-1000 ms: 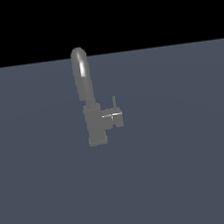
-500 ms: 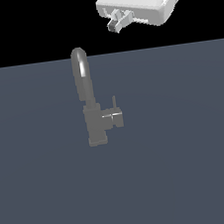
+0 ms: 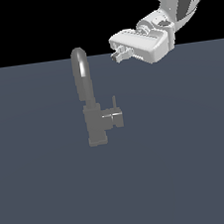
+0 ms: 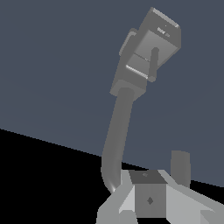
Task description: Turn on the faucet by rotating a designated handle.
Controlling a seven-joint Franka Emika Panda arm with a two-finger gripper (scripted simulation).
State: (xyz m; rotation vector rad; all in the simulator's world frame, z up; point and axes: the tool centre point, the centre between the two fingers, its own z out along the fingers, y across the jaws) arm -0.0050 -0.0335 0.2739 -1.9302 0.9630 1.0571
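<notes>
Grey metallic faucet (image 3: 89, 104) with arched gooseneck spout, upright at centre of dark grey surface (image 3: 192, 173). Short boxy grey handle stub (image 3: 115, 117) w/ thin lever pin juts toward exterior view's right — untouched. White gripper (image 3: 114, 52) above, well apart, empty; finger spread indeterminate — approach pose, presumably.

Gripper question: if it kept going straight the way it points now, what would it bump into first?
Probably the faucet, near its arched spout; the gripper points toward it, though depth is unclear and it may pass above the handle.
</notes>
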